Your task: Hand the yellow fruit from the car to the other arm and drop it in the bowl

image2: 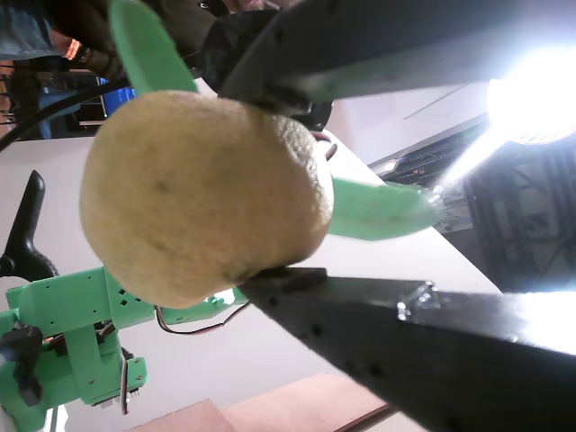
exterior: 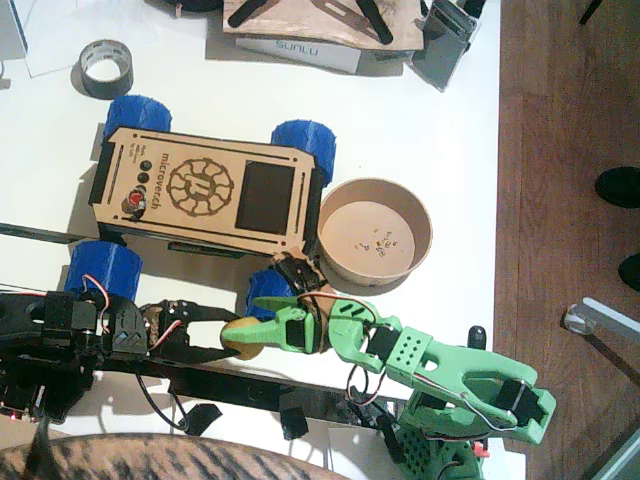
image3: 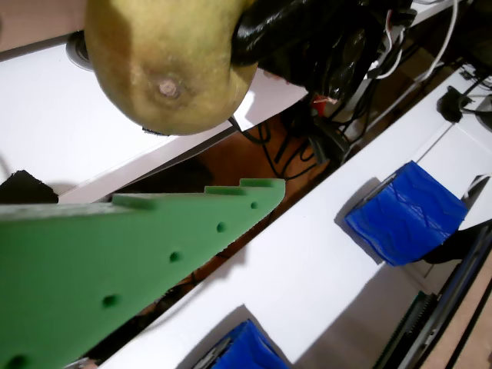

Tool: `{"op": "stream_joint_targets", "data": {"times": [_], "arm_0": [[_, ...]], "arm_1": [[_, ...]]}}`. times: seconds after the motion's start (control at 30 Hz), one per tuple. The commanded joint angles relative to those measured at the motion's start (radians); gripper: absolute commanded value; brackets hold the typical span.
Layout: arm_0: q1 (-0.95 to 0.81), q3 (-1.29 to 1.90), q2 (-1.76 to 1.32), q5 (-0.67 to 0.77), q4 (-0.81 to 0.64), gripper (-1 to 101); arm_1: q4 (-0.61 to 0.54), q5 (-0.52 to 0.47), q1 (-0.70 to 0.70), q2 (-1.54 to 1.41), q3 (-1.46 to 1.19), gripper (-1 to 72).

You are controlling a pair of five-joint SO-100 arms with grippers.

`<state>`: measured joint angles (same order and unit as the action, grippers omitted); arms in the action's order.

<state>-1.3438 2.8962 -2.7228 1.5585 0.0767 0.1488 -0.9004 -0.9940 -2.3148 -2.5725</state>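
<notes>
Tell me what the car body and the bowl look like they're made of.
The car body looks like thin light plywood, matte, with dark engraved lettering and burnt-looking edges. The bowl seems pressed cardboard or paper pulp: dull tan wall, pinkish-brown inside, no gloss.

Dull-yellow fruit (exterior: 243,336) between claws, near car (exterior: 205,190), bowl (exterior: 375,232).

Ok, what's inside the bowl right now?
Only a few small crumbs lie in the bowl. The yellow fruit is outside it, held in the black left gripper. Nothing covers the bowl's inside.
</notes>
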Motion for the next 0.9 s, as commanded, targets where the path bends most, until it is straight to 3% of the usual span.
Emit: {"op": "stream_joint_targets", "data": {"times": [0.0,0.23,0.53,0.87], "arm_0": [[0.0,-0.006,-0.006,0.012,-0.012,0],[0.002,-0.006,-0.006,0.012,-0.009,0],[0.003,-0.006,-0.006,0.012,-0.009,0],[0.003,-0.006,-0.006,0.011,-0.009,0]], "arm_1": [[-0.017,0.021,-0.018,-0.025,0.052,44.8],[0.021,0.031,-0.066,-0.097,0.02,44.7],[0.109,0.137,-0.141,-0.115,0.049,44.4],[0.133,0.201,-0.126,-0.051,0.041,46.2]]}}
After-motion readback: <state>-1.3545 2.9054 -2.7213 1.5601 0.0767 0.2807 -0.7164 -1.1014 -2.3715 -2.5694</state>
